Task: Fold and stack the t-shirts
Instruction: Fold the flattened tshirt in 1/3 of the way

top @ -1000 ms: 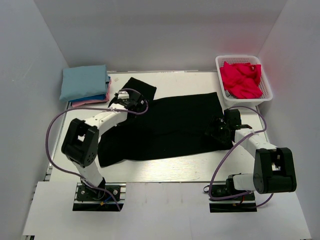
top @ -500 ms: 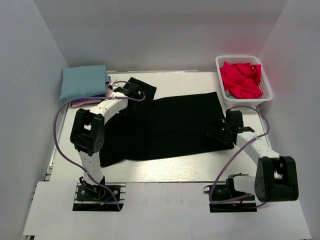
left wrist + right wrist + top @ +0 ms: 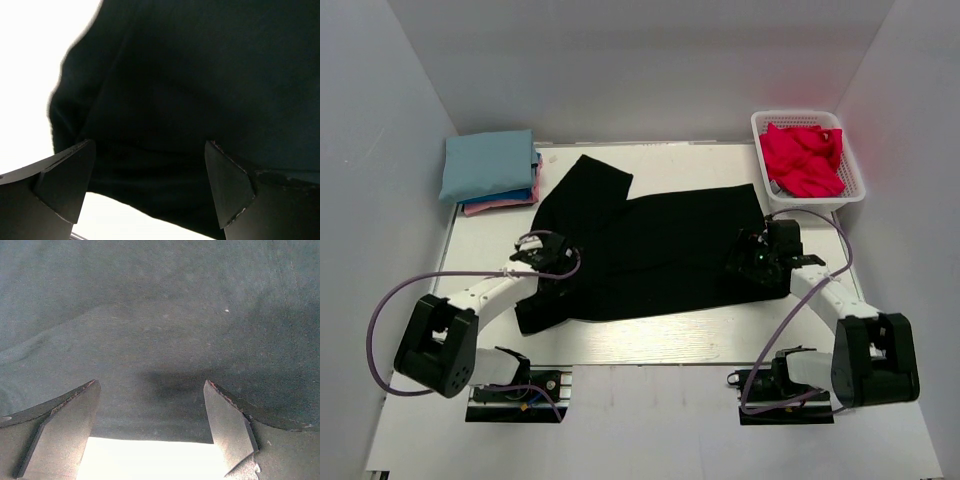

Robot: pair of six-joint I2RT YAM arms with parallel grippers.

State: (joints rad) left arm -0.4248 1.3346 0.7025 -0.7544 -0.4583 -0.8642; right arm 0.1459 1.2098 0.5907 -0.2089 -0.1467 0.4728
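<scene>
Black t-shirt [image 3: 660,250]: spread flat across the middle of the table [image 3: 670,335], with one sleeve reaching toward the far left. It is not yet folded.
Left gripper [image 3: 550,257]: low over the shirt's near-left part. Its fingers [image 3: 65,185] are wide apart and hold nothing, and the cloth edge runs just below the tips.
Right gripper [image 3: 752,262]: over the shirt's near-right edge, jaws likewise apart and empty. In its wrist view the hem crosses between the fingers, with bare table beyond.
Step in hand: by my reading, you are lining up to pinch both near corners for the first fold.
How to do it well: settle each gripper onto the hem and close on the edge only. Lift both sides level and keep the cloth taut between the arms.
Watch: dark cloth hides a missed grip, so check that the edge rises with the fingers.
Folded stack: light blue t-shirt [image 3: 488,165] on top with a pink t-shirt [image 3: 490,206] beneath, at the far-left corner.
Waiting: red t-shirt [image 3: 802,158], crumpled in the white basket [image 3: 800,116].
</scene>
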